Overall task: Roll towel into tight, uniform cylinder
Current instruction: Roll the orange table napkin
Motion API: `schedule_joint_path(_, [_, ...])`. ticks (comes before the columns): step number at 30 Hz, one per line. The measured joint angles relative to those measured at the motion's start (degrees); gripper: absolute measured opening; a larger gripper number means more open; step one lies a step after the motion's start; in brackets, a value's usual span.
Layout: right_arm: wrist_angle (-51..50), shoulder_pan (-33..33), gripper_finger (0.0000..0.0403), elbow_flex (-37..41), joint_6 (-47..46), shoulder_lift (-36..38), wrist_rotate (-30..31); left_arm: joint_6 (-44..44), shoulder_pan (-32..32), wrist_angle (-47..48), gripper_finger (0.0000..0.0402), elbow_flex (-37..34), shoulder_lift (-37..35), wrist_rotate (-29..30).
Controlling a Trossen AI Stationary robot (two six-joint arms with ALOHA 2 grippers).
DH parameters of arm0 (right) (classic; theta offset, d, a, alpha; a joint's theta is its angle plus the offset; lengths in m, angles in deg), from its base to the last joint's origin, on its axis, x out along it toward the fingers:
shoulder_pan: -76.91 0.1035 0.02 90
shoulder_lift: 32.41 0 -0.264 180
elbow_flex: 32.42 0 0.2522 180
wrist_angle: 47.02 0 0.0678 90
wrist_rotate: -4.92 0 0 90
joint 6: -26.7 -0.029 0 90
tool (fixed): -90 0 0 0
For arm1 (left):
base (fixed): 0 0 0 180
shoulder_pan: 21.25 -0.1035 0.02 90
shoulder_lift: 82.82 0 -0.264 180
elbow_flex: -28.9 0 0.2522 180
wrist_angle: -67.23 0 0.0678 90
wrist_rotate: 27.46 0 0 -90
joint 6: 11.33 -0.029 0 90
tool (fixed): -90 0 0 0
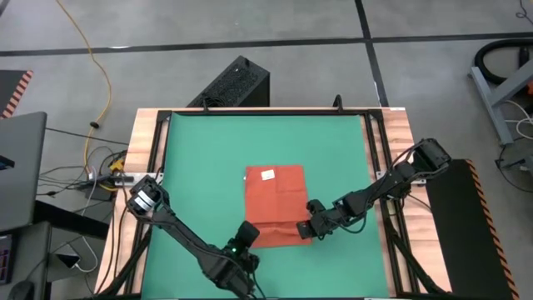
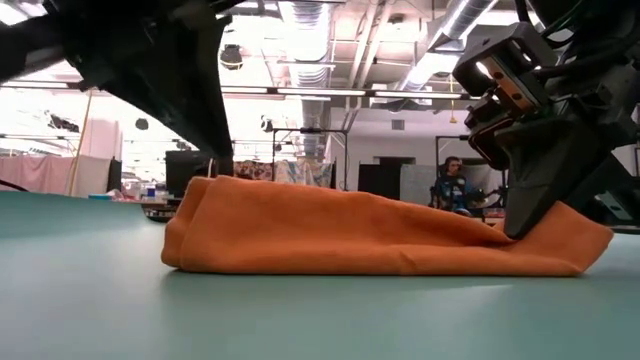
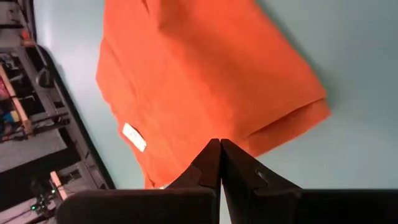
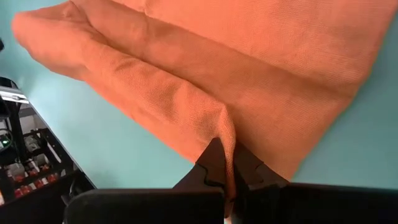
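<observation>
i am working the orange-red towel [image 1: 273, 202] lying near the middle of the green tabletop [image 1: 200, 158], with its near edge already folded over into a loose first turn; my right gripper [image 1: 310, 229] is pinching a ridge of cloth at that edge's right corner, and my left gripper [image 1: 244, 237] is closed and empty, moving above the towel's left edge. it is looking thin, light and floppy, so i am judging both corners of the near edge the best hold. its small white tag [image 1: 267, 175] is showing no readable writing.
</observation>
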Motion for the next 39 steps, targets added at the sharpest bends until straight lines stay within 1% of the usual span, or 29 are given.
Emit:
schedule_joint_path(2, [0.0,0.0,0.0011,0.0,0.0,0.0,0.0,0.8,0.5,0.0,0.0,0.0,-0.7,1.5])
schedule_joint_path(4, [-0.1,0.0,0.0011,0.0,0.3,0.0,0.1,0.8,1.2,-2.5,0.0,0.0,-2.3,1.6])
schedule_joint_path(5, [0.0,0.0,0.0011,0.0,0.4,0.0,0.2,-0.5,1.7,-6.1,0.0,-0.6,-3.6,0.8])
schedule_joint_path(7, [0.0,0.0,0.0011,0.0,0.6,0.0,0.3,-4.5,2.5,-15.8,0.0,-3.8,-6.8,-2.8])
schedule_joint_path(9, [0.0,0.0,0.0011,0.0,0.7,0.0,0.4,-7.3,2.9,-25.9,0.0,-9.3,-9.9,-5.2])
schedule_joint_path(11, [0.0,0.0,0.0011,0.0,0.7,0.0,0.7,-8.8,2.4,-34.3,0.0,-16.2,-12.8,-5.8])
schedule_joint_path(14, [0.0,0.0,0.0011,0.0,0.8,0.0,1.3,-10.0,0.5,-47.4,0.0,-25.9,-15.3,-6.6])
schedule_joint_path(16, [0.0,0.0,0.0011,0.0,0.8,0.0,1.4,-10.5,-0.6,-53.4,0.0,-30.9,-16.1,-5.8])
schedule_joint_path(18, [0.0,0.0,0.0011,0.0,0.6,0.0,1.4,-9.9,-1.7,-57.7,0.0,-34.3,-16.5,-6.3])
schedule_joint_path(22, [0.0,0.0,0.0012,0.0,0.2,0.0,1.4,-7.0,-3.3,-59.7,0.0,-38.1,-16.9,-8.5])
schedule_joint_path(25, [0.1,0.0,0.0012,0.0,0.3,0.0,1.5,-4.7,-4.4,-59.8,0.0,-40.1,-16.8,-8.4])
schedule_joint_path(29, [0.1,0.0,0.0015,0.0,1.2,0.0,3.0,-2.9,-5.7,-60.6,0.0,-42.0,-16.8,-10.7])
schedule_joint_path(32, [0.1,0.0,0.0029,0.0,4.6,0.0,3.9,-2.9,-6.3,-63.2,0.0,-43.4,-16.8,-11.3])
schedule_joint_path(34, [0.0,0.2,0.0042,0.0,5.1,0.0,4.9,-2.9,-6.5,-64.2,0.0,-43.8,-16.8,-11.8])
schedule_joint_path(39, [0.0,1.0,0.0078,0.0,8.9,0.0,5.8,-2.5,-6.8,-64.3,0.0,-44.2,-16.8,-13.2])
